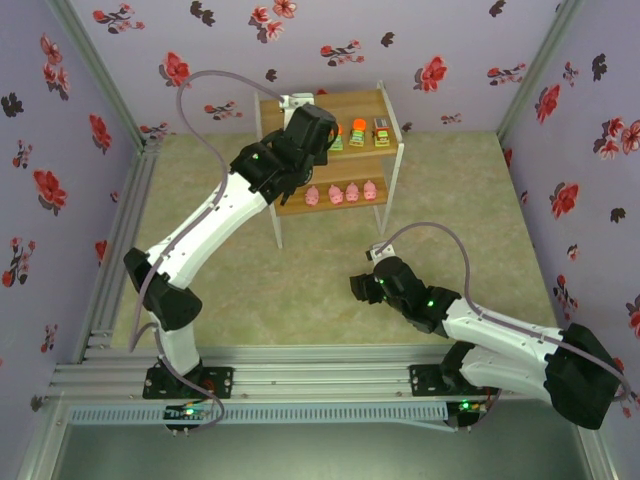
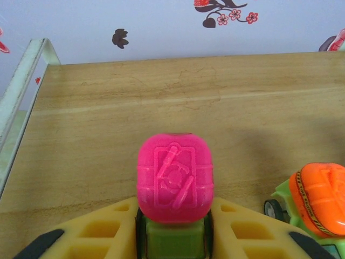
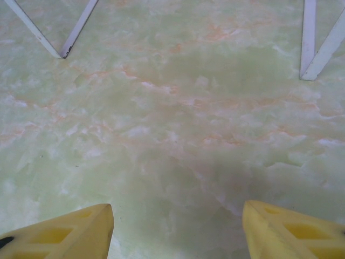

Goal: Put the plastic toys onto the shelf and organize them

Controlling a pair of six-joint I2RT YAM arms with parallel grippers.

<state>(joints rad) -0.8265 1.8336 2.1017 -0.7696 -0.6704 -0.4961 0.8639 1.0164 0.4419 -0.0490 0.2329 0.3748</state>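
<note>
Flowered walls enclose the green tabletop (image 1: pixel 300 300). At the top board of the shelf (image 1: pixel 350 105), left jaws pinch the magenta-topped toy (image 2: pixel 175 183) beside the orange-topped toy (image 2: pixel 318 199); right jaws hang spread before the shelf. We advise seating it flat before release.

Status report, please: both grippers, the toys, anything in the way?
Left gripper shut on pink-topped toy, over top board of shelf. Right gripper open, empty, over the mat. Orange-topped toy close beside the held one.
</note>
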